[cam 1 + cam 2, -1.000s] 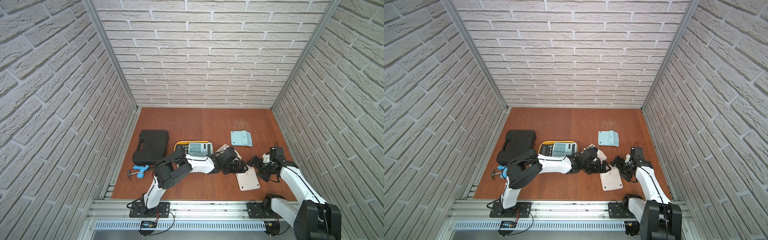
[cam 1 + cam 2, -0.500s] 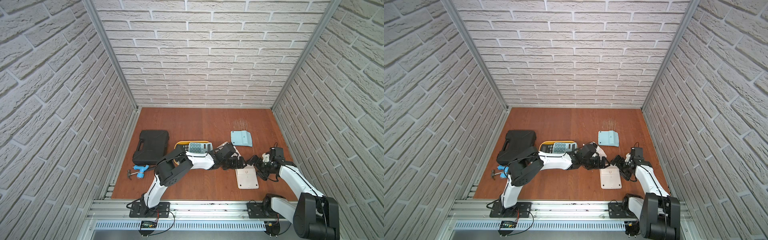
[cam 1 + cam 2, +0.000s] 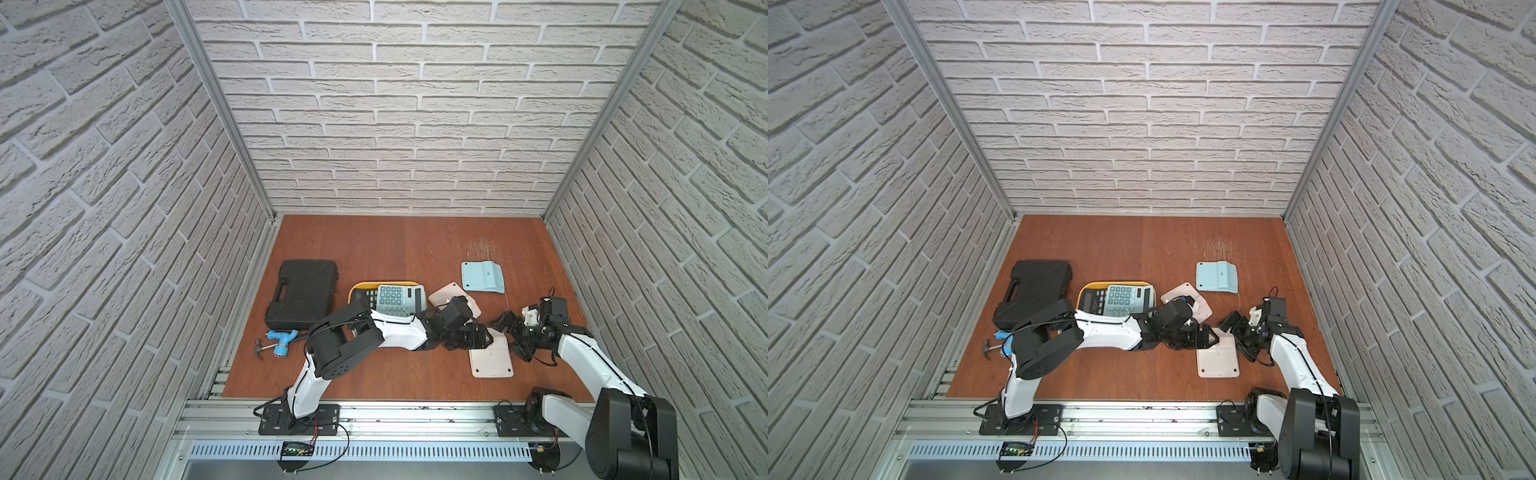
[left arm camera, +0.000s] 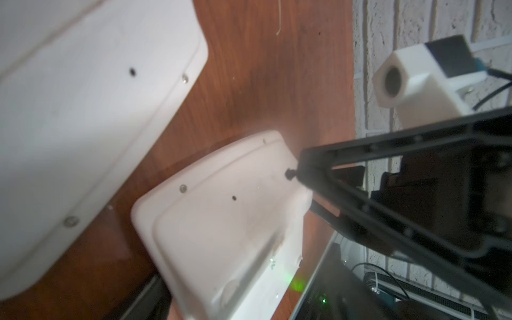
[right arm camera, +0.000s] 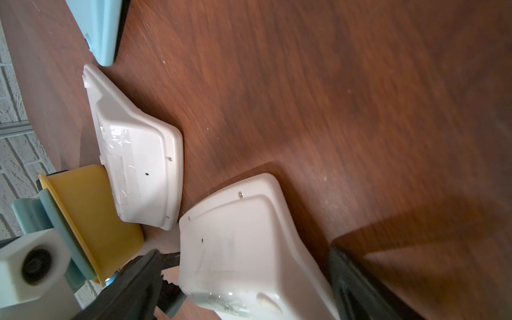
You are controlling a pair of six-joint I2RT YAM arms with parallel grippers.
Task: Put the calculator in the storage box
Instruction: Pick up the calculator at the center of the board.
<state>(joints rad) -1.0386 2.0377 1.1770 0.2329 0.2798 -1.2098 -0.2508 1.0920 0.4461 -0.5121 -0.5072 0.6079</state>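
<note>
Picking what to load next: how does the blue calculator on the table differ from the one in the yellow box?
The loose blue calculator lies face down; the boxed calculator lies keys up. The loose one sits alone on the table; the boxed one rests in the storage box. Both look pale blue.

Box (image 3: 353, 292): shallow yellow tub, left of centre. Black calculator (image 3: 367, 296) flat inside, grey-teal calculator (image 3: 397, 297) face up on top, overhanging right rim. Pink calculator (image 3: 492, 360) face down, front right. Second pink calculator (image 3: 445, 294) face down, just beside box. Blue calculator (image 3: 482, 276) face down, farther back.
</note>
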